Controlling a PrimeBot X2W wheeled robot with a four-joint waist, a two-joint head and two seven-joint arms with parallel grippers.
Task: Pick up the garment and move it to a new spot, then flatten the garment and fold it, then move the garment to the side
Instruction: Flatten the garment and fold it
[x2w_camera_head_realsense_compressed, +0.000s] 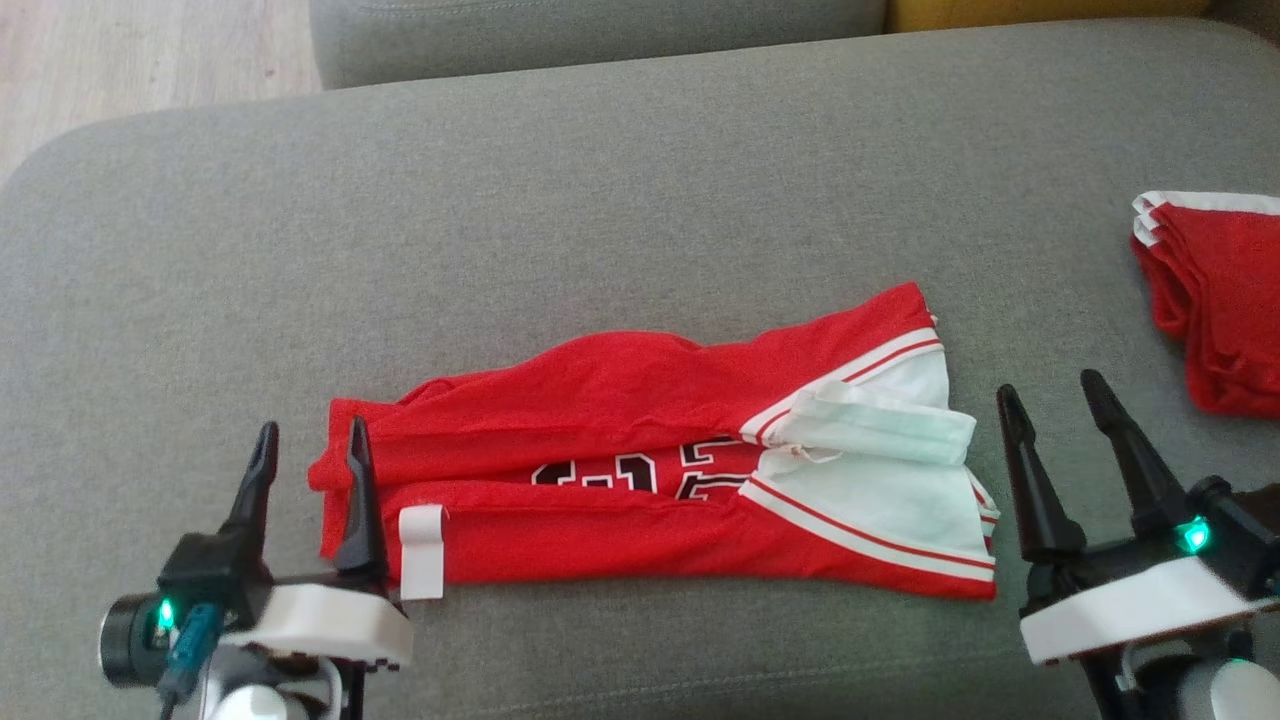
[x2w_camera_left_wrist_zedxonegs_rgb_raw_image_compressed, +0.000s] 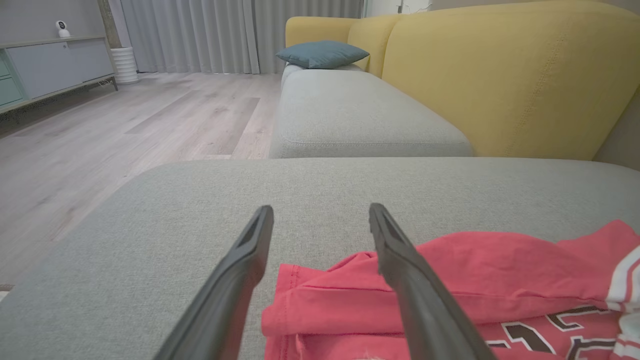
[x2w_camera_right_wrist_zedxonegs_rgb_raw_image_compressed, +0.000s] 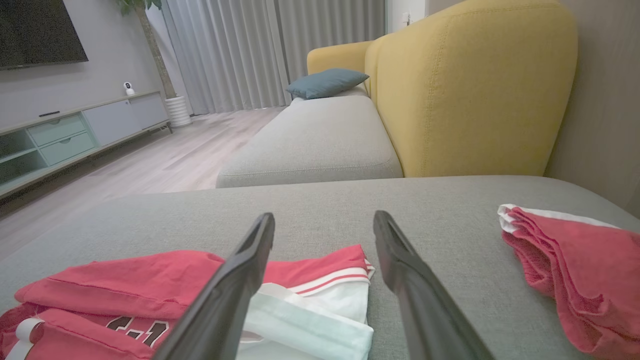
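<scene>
Nearest the robot, the left claw (x2w_camera_head_realsense_compressed: 312, 426) stood open and empty. One finger was over bare cushion and the other over the red hem at the left end of the garment (x2w_camera_head_realsense_compressed: 620, 400); whether that finger touched the cloth could not be told. The right claw (x2w_camera_head_realsense_compressed: 1048, 385) was likewise spread wide and held nothing, just beside the white-trimmed right end.

The garment, red with black numbers, lay between the two claws on the grey sofa cushion (x2w_camera_head_realsense_compressed: 640, 180). It was folded lengthwise into a long band, with a white label (x2w_camera_head_realsense_compressed: 421, 550) showing near the left end. The band looked uneven: the upper layer bulged in a ridge along the middle, and the white panel at the right was rumpled (a loose pale flap sat on top of it).

Judging by that, the folding was partly done, and the step in hand was tidying the loose pale flap with the right claw. For the next fold, each claw would need to pinch every layer at its end, low against the cushion, so that none slipped out. The ridge wanted smoothing first, and the ends should meet with their edges matched.

Farther off to the right, well apart, a second red garment (x2w_camera_head_realsense_compressed: 1220, 300) lay folded in layers, and the band should be kept away from it. Beyond the cushion was wooden floor (x2w_camera_head_realsense_compressed: 150, 60).
</scene>
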